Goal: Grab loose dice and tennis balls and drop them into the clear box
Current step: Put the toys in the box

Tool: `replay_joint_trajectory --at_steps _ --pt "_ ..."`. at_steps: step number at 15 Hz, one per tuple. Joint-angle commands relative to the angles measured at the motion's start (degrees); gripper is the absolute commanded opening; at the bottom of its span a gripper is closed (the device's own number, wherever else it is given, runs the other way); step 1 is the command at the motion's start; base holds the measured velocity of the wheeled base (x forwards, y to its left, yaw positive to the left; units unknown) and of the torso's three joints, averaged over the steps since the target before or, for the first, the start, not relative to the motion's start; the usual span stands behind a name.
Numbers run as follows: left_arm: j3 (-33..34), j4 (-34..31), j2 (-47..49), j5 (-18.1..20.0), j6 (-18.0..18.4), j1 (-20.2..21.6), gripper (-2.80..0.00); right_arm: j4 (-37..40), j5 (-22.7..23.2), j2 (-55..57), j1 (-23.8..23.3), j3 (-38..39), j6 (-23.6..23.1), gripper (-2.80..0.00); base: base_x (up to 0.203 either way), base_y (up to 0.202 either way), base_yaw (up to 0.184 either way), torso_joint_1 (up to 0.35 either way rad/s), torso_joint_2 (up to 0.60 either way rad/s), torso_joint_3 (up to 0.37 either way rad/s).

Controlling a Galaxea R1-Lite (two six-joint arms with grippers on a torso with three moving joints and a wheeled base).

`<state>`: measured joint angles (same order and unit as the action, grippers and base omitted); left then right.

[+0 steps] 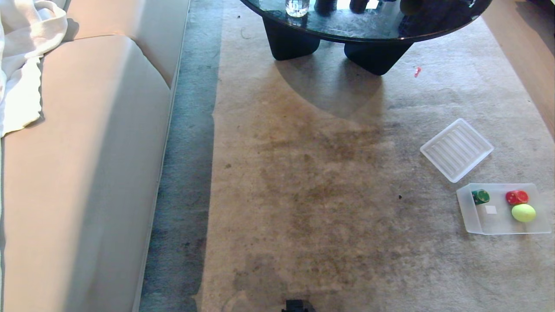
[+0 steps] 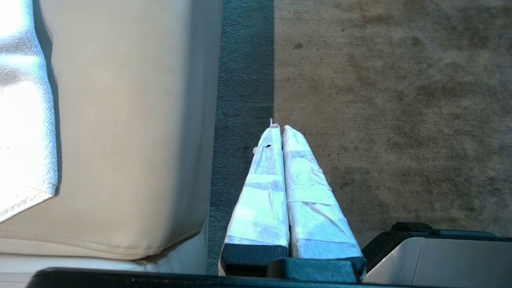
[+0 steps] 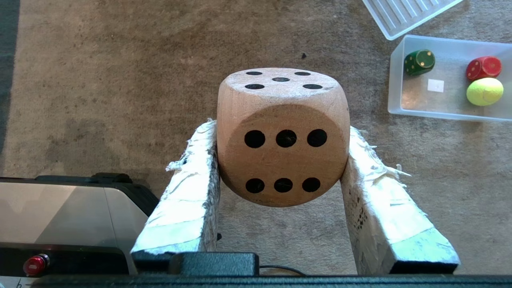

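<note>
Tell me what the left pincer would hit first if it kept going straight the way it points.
Probably bare floor: the shut left pincer points at the seam between the dark carpet strip and the tan rug, beside the sofa. Depth is unclear.

Strong daylight washed out the white draped cloth [image 1: 26,52] on the beige leather sofa [image 1: 86,173]. The round dark glass worktop [image 1: 368,21] showed glare and cast a soft shadow onto the tan carpet [image 1: 303,195]. Focus was sharp throughout.
</note>
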<state>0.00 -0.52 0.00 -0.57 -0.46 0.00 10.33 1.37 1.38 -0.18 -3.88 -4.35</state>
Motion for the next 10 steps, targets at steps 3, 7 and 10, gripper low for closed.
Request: replay_joint_trajectory --at_steps 3,7,10 --pt "0.0 0.0 0.0 0.0 0.0 0.0 -2.8 0.0 0.0 0.2 0.0 0.0 0.0 -2.8 0.0 0.0 0.0 0.0 0.0 0.0" --pt "0.0 0.0 0.0 0.0 0.0 0.0 -2.8 0.0 0.0 0.2 0.0 0.0 0.0 -2.8 0.0 0.0 0.0 0.0 0.0 0.0" --pt "0.0 0.0 0.0 0.0 0.1 0.0 -2.8 0.0 0.0 0.2 0.0 0.1 0.0 -2.8 0.0 0.0 0.0 0.0 0.0 0.0"
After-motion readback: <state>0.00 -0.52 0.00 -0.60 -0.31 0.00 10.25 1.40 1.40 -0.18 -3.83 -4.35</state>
